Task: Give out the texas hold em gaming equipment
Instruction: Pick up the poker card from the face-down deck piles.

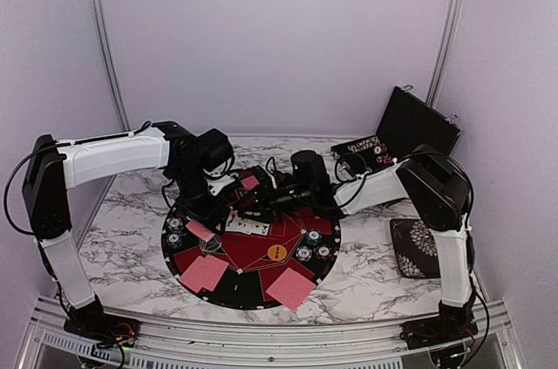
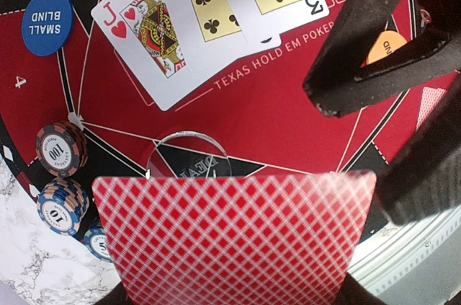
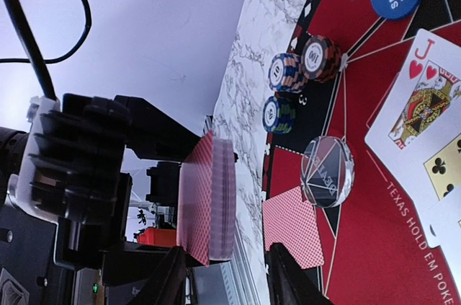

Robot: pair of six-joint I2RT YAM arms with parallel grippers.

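Overhead view, left to right. The left gripper (image 1: 209, 203) sits at the upper left of the round red-and-black felt mat (image 1: 327, 251), its jaws set apart and pinching the deck of red lattice-backed cards (image 2: 234, 236). The right wrist view shows that deck edge-on as a thick, slightly fanned block between the black fingers.

Progress, as judged from the layout: partly dealt. Face-down cards lie at the lower left (image 1: 205, 271) and lower centre (image 1: 290, 288) of the mat, with a further one (image 1: 200, 229) by the left gripper. Three community cards, the jack of hearts (image 2: 148, 38) among them, lie face up at mat centre. Chip stacks (image 2: 61, 148) stand at the left rim, others (image 1: 312, 245) at the right. The blue small-blind disc (image 2: 47, 22), the orange disc (image 1: 277, 253) and a clear faceted dealer button (image 3: 328, 170) are placed. More cards appear due.

The right gripper (image 1: 261, 201) reaches in at mat centre; whether its jaws hold anything cannot be told.

Materials: glossy card stock, ridged striped chips, matte felt, veined marble tabletop (image 1: 122, 212). The black hinged case (image 1: 410, 129) stands open at the upper right, with a flower-patterned tray (image 1: 417, 249) below it.
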